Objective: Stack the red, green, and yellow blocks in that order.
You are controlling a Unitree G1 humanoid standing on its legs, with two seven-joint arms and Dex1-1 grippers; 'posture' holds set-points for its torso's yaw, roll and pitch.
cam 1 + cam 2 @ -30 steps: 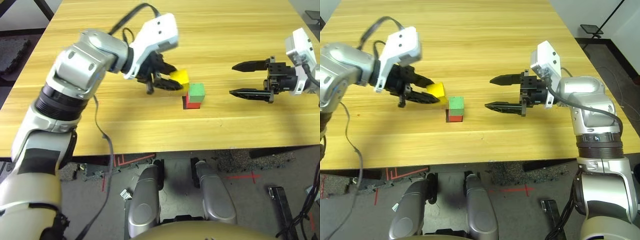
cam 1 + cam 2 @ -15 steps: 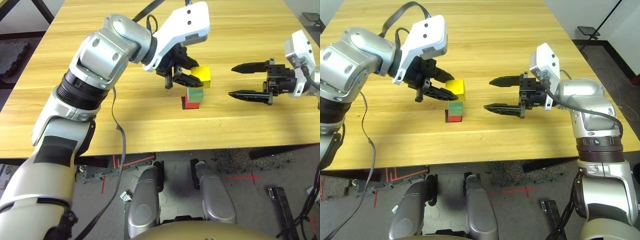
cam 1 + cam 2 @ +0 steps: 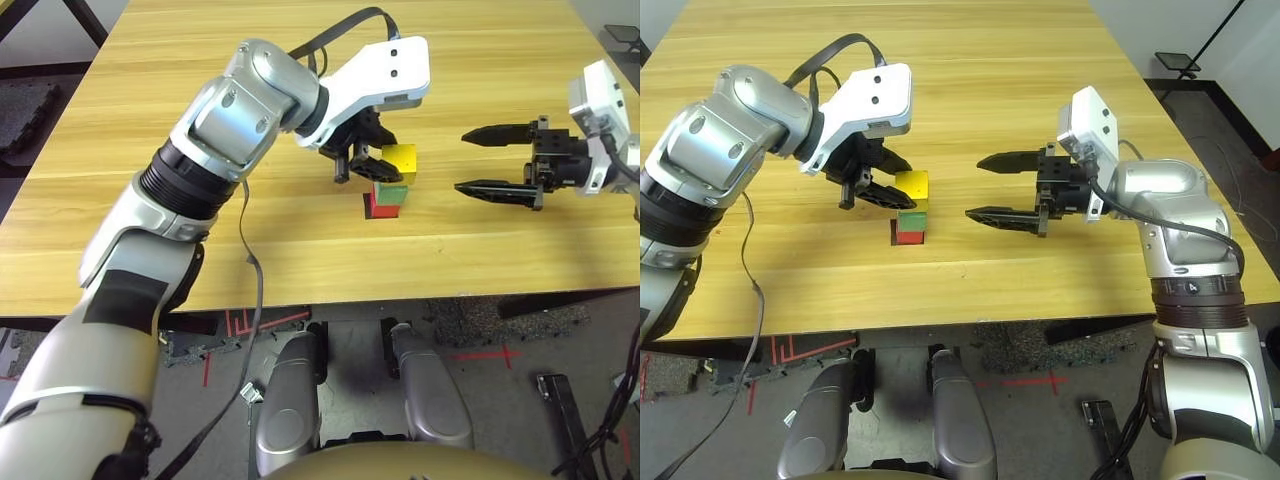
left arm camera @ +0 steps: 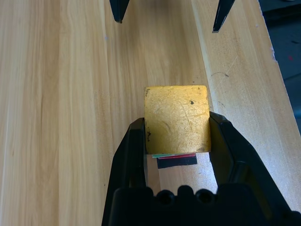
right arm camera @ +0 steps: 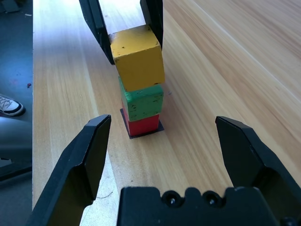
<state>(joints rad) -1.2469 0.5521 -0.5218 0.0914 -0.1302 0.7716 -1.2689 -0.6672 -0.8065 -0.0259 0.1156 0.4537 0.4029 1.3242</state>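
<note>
Near the middle of the tabletop (image 3: 200, 110) stands the stack: the red block (image 5: 143, 125) sits at the bottom on a flat black square patch (image 5: 134, 135), and the green block (image 5: 142, 102) rests squarely on it. The yellow block (image 5: 137, 56) is right above the green one, pinched between the two black fingers (image 4: 133, 162) of the left gripper (image 3: 375, 165), one finger against each side face. From the right wrist view it looks to be touching the green block's top or just clear of it; I cannot tell which. It sits slightly askew over the green block. I would judge the grasp is kept on so the cube can be lined up before letting go.

Well off to the side, the right gripper (image 3: 497, 158) hangs over the wood with its fingers spread wide and nothing between them, pointed toward the stack, seemingly parked clear of the left arm's work.

No brand, label or writing can be read on the blocks or the arms.
</note>
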